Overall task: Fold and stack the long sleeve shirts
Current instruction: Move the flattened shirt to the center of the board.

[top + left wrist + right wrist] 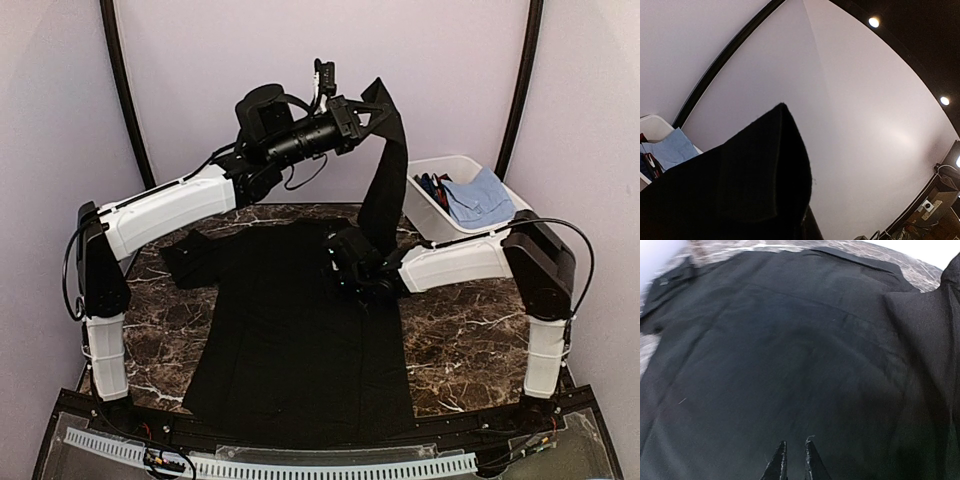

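A plain black long sleeve shirt (290,330) lies spread flat on the marble table (470,340). Its right sleeve (385,180) is lifted high off the table. My left gripper (365,112) is shut on the end of that sleeve up near the back wall. In the left wrist view the black sleeve cloth (740,190) covers the fingers. My right gripper (338,258) moves low over the shirt near its right shoulder. In the right wrist view the right gripper (795,444) has its jaws nearly together over the black shirt (790,340), with nothing between them.
A white bin (432,215) stands at the back right and holds a light blue shirt (480,195) with other clothes. The blue shirt (670,150) also shows in the left wrist view. The shirt's left sleeve (185,255) lies bunched at the table's left.
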`<control>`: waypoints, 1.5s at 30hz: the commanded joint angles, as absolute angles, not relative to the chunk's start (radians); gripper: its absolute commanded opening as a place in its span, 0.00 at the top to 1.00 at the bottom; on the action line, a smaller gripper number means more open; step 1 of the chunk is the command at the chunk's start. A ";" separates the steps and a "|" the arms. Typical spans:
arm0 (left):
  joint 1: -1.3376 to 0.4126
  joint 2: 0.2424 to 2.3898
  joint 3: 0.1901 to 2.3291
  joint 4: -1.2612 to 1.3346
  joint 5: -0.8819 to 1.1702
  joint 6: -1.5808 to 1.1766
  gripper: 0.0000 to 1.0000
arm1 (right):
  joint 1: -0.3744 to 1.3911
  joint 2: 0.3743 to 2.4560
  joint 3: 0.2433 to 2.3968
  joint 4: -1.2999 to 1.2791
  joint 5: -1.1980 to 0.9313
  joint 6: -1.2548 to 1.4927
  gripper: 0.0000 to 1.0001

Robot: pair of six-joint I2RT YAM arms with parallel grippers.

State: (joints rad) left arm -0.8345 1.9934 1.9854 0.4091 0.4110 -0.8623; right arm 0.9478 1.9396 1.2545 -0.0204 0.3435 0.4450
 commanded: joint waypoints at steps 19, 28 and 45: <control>-0.839 1.824 1.701 0.402 0.328 -0.794 1.00 | 0.707 2.072 1.343 -0.301 0.549 0.648 0.82; -0.839 1.760 1.616 0.379 0.282 -0.754 1.00 | 0.657 2.027 1.262 -0.296 0.539 0.710 0.71; -0.814 1.718 1.587 0.207 0.107 -0.684 1.00 | 0.767 1.806 1.008 0.079 0.320 0.538 0.29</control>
